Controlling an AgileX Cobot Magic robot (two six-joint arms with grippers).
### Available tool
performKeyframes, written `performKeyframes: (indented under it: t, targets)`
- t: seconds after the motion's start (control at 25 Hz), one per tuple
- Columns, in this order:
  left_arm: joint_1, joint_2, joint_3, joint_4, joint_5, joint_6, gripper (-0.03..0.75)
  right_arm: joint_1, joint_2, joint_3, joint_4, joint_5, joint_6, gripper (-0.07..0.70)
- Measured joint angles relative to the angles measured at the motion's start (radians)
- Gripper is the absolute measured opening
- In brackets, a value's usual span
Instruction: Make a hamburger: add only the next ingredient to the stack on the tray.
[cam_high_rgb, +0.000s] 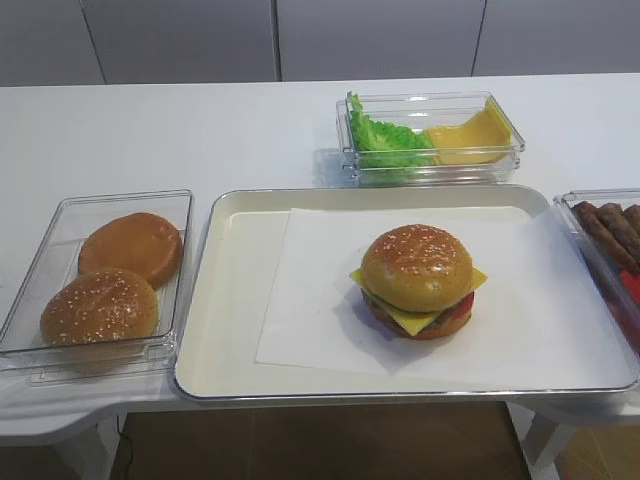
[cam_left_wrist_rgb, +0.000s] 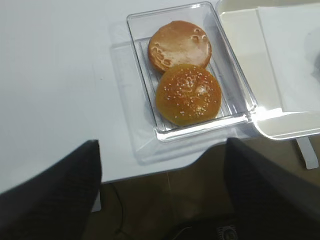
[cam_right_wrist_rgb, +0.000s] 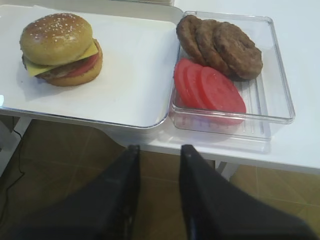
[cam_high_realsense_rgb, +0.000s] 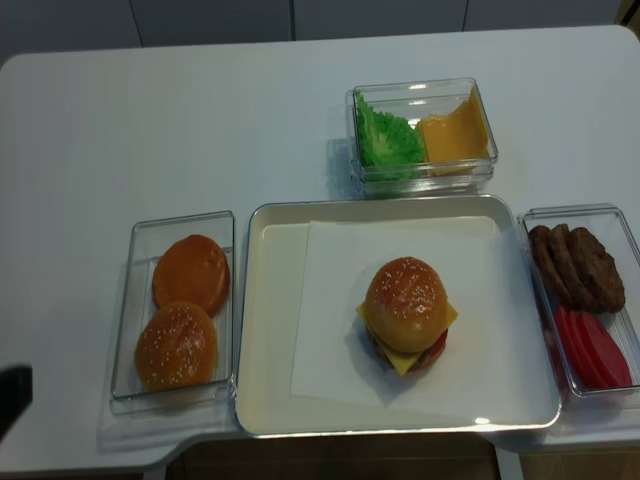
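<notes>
We see the seeded bun (cam_high_rgb: 417, 266) atop the stack (cam_high_rgb: 420, 312) on the tray (cam_high_rgb: 235, 330) — well apart from our left jaws, wide and empty, and right jaws, half open, empty.

Lab-style test bench: plain white table (cam_high_rgb: 150, 130), clear ingredient boxes (cam_high_realsense_rgb: 425, 135), grey wall panels.

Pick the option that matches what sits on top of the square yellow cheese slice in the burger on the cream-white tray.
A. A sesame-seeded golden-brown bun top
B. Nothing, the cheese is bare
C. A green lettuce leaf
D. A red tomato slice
A: a domed, sesame-seeded golden-brown bun top caps the square yellow cheese slice of the burger on the cream-white tray, and both exterior views and the right wrist view show it.
</notes>
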Motion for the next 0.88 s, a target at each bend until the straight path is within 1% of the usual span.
performKeyframes:
  t: [0.28,0.44,0.56,0.76,0.88]
  targets:
    - [0.0,-0.197,0.136,0.003,0.004,-0.007,0.547,0.0,0.0,0.0,0.0,0.0,0.0,0.208]
    - [0.0,-0.283,0.187,0.039,0.006,-0.016,0.545,0.0,0.0,0.0,0.0,0.0,0.0,0.208]
    - [0.0,-0.336,0.216,0.082,0.009,-0.044,0.545,0.0,0.0,0.0,0.0,0.0,0.0,0.208]
    - [0.0,-0.404,0.239,0.096,0.028,-0.068,0.545,0.0,0.0,0.0,0.0,0.0,0.0,0.208]
    - [0.0,-0.436,0.246,0.109,0.028,-0.083,0.545,0.0,0.0,0.0,0.0,0.0,-0.003,0.208]
